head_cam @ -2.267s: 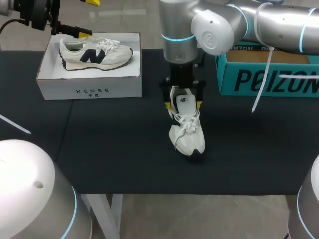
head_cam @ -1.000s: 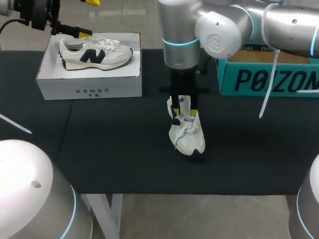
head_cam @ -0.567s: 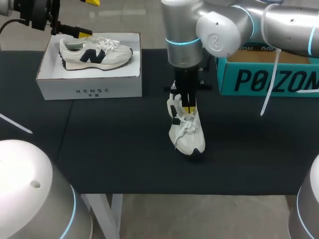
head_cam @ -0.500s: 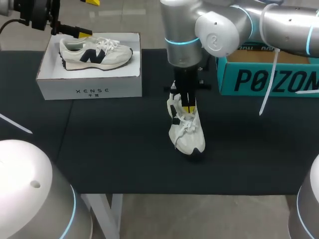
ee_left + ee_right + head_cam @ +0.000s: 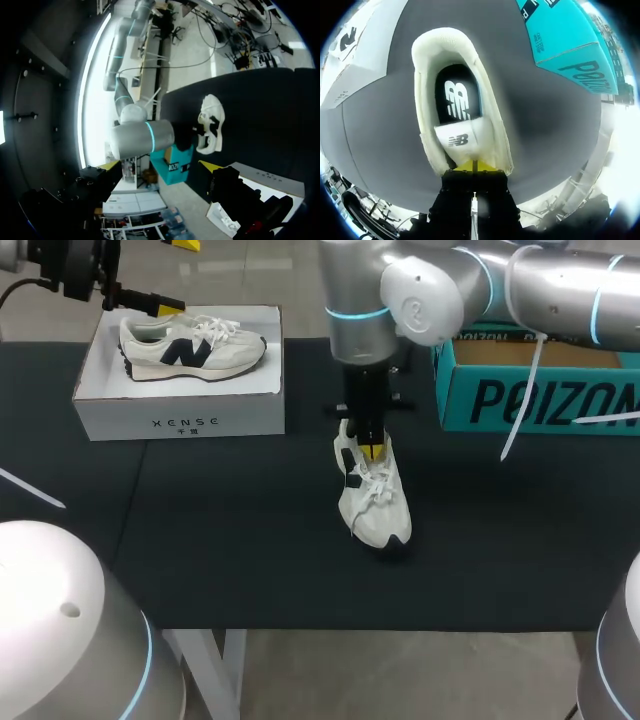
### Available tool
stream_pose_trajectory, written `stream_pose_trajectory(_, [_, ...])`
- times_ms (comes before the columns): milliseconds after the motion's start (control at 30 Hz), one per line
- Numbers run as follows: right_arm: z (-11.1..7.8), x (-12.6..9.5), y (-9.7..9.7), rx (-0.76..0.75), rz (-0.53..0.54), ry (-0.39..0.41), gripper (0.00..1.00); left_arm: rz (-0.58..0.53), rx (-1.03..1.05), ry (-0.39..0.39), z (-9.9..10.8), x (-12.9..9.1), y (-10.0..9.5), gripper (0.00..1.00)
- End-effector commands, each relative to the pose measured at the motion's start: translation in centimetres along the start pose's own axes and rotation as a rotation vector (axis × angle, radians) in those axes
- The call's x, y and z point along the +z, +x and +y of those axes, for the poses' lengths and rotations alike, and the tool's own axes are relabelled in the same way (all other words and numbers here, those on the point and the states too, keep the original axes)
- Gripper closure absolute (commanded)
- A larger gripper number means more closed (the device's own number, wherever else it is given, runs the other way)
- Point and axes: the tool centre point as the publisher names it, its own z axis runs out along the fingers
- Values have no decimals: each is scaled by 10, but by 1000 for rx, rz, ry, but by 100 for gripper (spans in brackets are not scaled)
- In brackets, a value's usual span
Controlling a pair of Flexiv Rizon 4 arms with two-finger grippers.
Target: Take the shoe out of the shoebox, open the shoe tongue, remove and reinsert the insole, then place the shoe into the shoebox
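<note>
On the black table (image 5: 220, 550), start with the big picture: your right arm (image 5: 400, 300) comes in from 2 o'clock and hangs straight down over the middle. Your left jaws hover at 10 o'clock above the far corner of the white shoebox (image 5: 180, 415), spread wide and empty, so nothing braces the work. That box holds a second shoe (image 5: 190, 348), and a teal box (image 5: 540, 400) sits at 2 o'clock.

The shoe (image 5: 375, 502) you are working on stands on its sole near the table's centre, toe to 6 o'clock and heel to 12, apart from both boxes. Your right jaws are closed, tips together with only a hairline seam, right at the lace end of the tongue (image 5: 457, 141). Neither view shows whether they pinch tongue fabric or a lace.

The step in hand looks like opening the tongue. Draw it toward 6 o'clock in a low, slow arc, not straight up, because the unbraced shoe will likely lift or skid. If the whole shoe follows, stop and re-grip higher on the tongue. Keep going until the dark insole (image 5: 456, 97) shows fully, giving you a clean reach at its heel edge
</note>
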Motion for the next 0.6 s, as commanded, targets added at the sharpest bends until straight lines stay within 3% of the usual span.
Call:
stream_pose_trajectory(33, [-14, -26, -11, -7, 34, -66, 100, 4, 0, 2, 0, -1, 0, 0])
stream_pose_trajectory(133, [-15, -35, -13, -59, 68, -88, 100, 4, 0, 2, 0, -1, 0, 0])
stream_pose_trajectory(233, [-13, -49, -10, -236, 77, -109, 100, 4, 0, 2, 0, -1, 0, 0])
stream_pose_trajectory(333, [-7, -61, 0, -665, 153, -122, 100, 4, 0, 2, 0, -1, 0, 0])
stream_pose_trajectory(367, [-7, -65, 5, -792, 85, -97, 100, 4, 0, 2, 0, -1, 0, 0])
stream_pose_trajectory(500, [-7, -82, 13, -1174, 23, -30, 100, 4, 0, 2, 0, -1, 0, 0])
stream_pose_trajectory(600, [-2, -89, 8, -1146, -30, 20, 100, 4, 0, 2, 0, -1, 0, 0])
